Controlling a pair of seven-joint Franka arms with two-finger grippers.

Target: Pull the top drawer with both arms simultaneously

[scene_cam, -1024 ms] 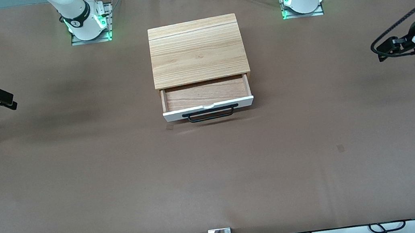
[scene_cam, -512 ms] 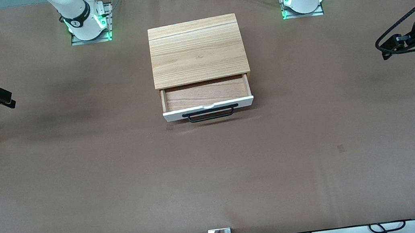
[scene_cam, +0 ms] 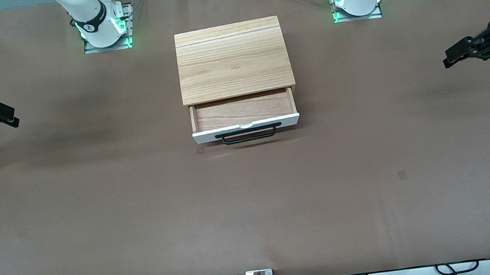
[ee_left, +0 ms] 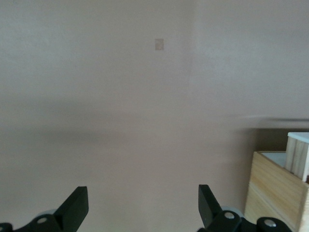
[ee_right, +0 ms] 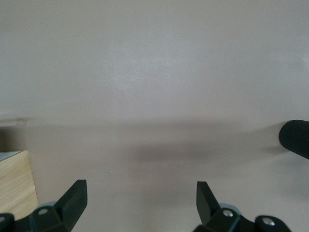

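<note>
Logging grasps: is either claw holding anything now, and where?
Nothing. The left claw and right claw hang open over bare table, away from the drawer.

Matt brown table point(scene_cam: 140, 210) — grained wood cabinet point(scene_cam: 232, 60)

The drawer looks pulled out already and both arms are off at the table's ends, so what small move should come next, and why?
Probably none but parking. The top drawer stands open, brown inside showing. The left gripper and right gripper hang open over bare table at their ends, holding nothing. I'd let both arms ease away and stop.
</note>
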